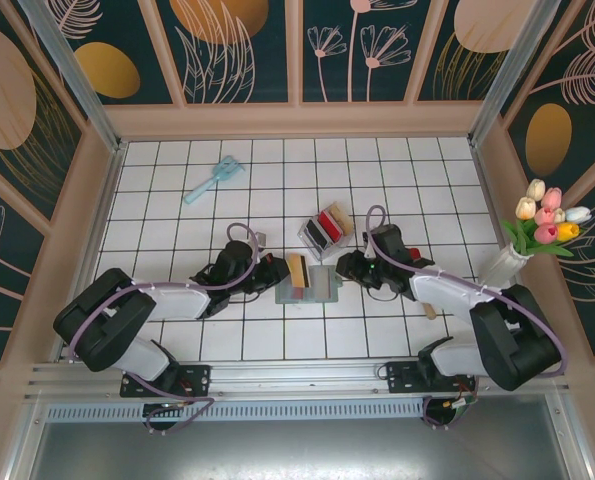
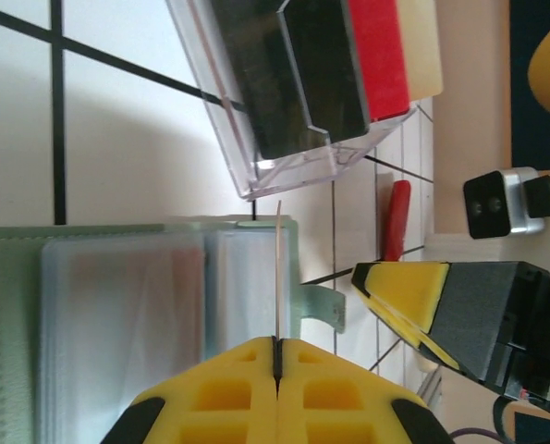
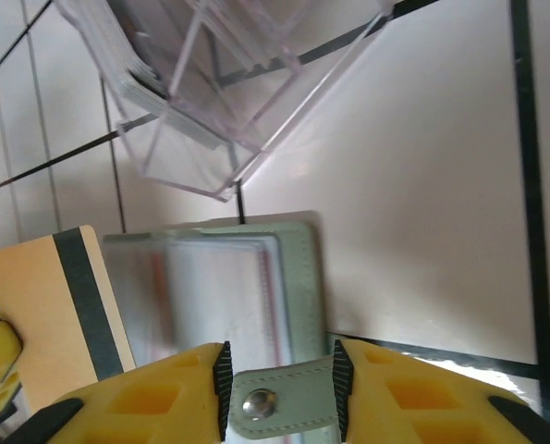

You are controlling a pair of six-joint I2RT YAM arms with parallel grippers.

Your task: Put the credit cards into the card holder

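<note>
We find both arms stretched low toward the card holder (image 1: 315, 286). The left gripper (image 2: 277, 346) is pressed together on an upright tan card (image 2: 279, 268) — the right gripper (image 3: 279, 363) sits part-spread astride the snap tab (image 3: 284, 413); whether it grips, we cannot tell.

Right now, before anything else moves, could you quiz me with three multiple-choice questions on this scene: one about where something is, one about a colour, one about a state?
1. Where is the clear box?
A) Right beside the card holder, a little apart from it.
B) Inside the card holder.
C) On top of the card holder.

2. What colour is the card pinched in the left gripper?
A) Red.
B) Tan with a black stripe.
C) Blue.

3. How is the card holder?
A) Folded shut.
B) Lying open and flat.
C) Lifted in the air.

Answers:
1 A: the left wrist view shows bare tile between box and holder.
2 B: the right wrist view shows the stripe on tan.
3 B: its clear sleeves face up.
</note>
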